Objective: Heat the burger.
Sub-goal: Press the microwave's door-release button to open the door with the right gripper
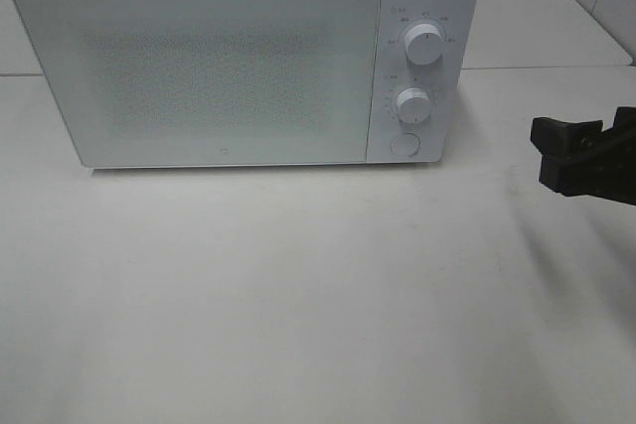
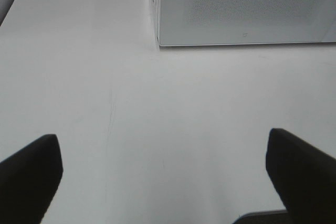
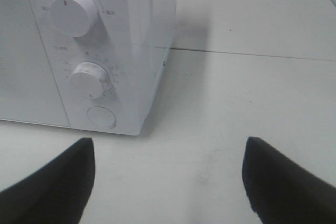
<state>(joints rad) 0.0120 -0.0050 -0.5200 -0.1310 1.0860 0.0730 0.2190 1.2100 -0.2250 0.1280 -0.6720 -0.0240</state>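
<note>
A white microwave [image 1: 219, 67] fills the upper left and centre of the high view. Its door [image 1: 199, 62] is shut, and the pale speckled panel shows nothing inside. The burger shows in no view, so its place and heading cannot be told. At the right edge of that view is the right tool [image 1: 558, 154], jaws spread wide and empty, right of the lower dial [image 1: 411, 103] and round button [image 1: 404, 144]. The left tool [image 2: 163, 145], seen only in its wrist view, is also wide and empty over the bare counter [image 2: 131, 103].
</note>
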